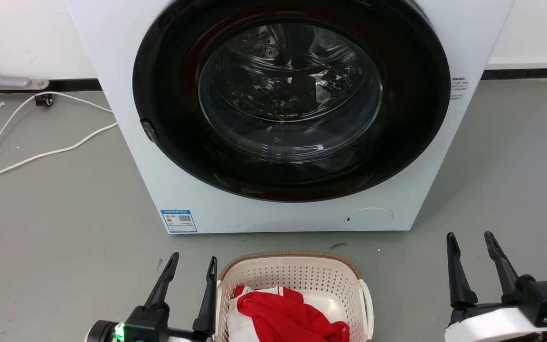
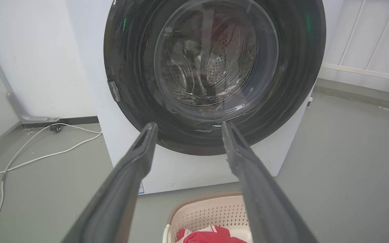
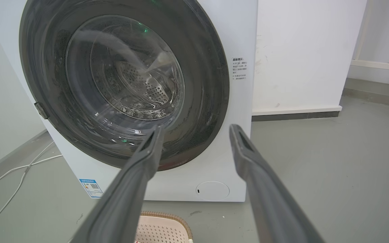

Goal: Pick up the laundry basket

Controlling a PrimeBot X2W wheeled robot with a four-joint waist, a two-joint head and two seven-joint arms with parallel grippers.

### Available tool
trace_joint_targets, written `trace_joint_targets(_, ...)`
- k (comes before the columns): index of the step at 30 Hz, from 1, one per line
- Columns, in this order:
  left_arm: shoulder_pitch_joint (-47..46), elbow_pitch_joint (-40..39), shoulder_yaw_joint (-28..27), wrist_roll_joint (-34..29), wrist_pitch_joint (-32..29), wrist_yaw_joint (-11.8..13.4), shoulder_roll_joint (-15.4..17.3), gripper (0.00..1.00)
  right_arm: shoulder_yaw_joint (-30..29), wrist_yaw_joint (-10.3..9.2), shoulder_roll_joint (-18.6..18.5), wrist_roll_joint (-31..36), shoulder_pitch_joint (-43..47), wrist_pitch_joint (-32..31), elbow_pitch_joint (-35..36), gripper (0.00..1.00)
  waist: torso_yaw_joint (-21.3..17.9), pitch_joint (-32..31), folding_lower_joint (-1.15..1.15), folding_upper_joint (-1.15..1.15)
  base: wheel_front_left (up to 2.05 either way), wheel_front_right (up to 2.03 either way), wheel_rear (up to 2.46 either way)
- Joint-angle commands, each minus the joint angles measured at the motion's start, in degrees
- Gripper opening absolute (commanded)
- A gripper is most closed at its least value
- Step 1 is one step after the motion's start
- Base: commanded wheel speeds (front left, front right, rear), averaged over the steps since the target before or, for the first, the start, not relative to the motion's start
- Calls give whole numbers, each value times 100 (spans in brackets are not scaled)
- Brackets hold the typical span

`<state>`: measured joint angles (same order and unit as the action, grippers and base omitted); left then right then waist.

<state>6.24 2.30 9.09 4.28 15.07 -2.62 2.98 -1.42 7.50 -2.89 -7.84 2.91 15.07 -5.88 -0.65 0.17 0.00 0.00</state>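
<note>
Grey floor (image 1: 64, 228) carries the laundry basket (image 1: 297, 275) at the head view's bottom centre, red clothing (image 1: 287, 316) inside. The left gripper (image 1: 194, 259) stands just beside its left rim, the right gripper (image 1: 469, 235) well apart to the right. Both have fingers spread, holding nothing. Beyond the basket stands the white washing machine (image 1: 159, 180), its glass door (image 1: 292, 95) shut. A white cable (image 1: 41, 154) trails to its left.

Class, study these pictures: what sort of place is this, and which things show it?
Probably a laundry room: a white front-loading washing machine with a dark round door, and before it a cream perforated plastic laundry basket holding red cloth.
</note>
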Motion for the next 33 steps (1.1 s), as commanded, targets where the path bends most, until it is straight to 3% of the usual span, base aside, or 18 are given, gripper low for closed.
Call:
trace_joint_targets(1, 22, 2, -9, -20, 15, -22, -6, 100, 0, -2, 3, 9, -26, 14, -10, 100, 1, 1, 0, 0, 0, 0, 0)
trace_joint_targets(19, -65, 85, 20, -5, 15, 42, -11, 100, -32, -2, 3, 99, -123, 14, 18, 100, -13, 275, 0, 0, 0, 0, 0)
trace_joint_targets(26, -325, 359, 5, 3, 15, 102, -11, 100, -56, -2, 3, 208, -339, 14, -110, 100, -9, 842, 0, 0, 0, 0, 0)
trace_joint_targets(33, -1043, 1052, 29, -45, 15, 97, -11, 100, -113, -2, 3, 415, -863, 14, -437, 100, 40, 1804, 0, 0, 0, 0, 0)
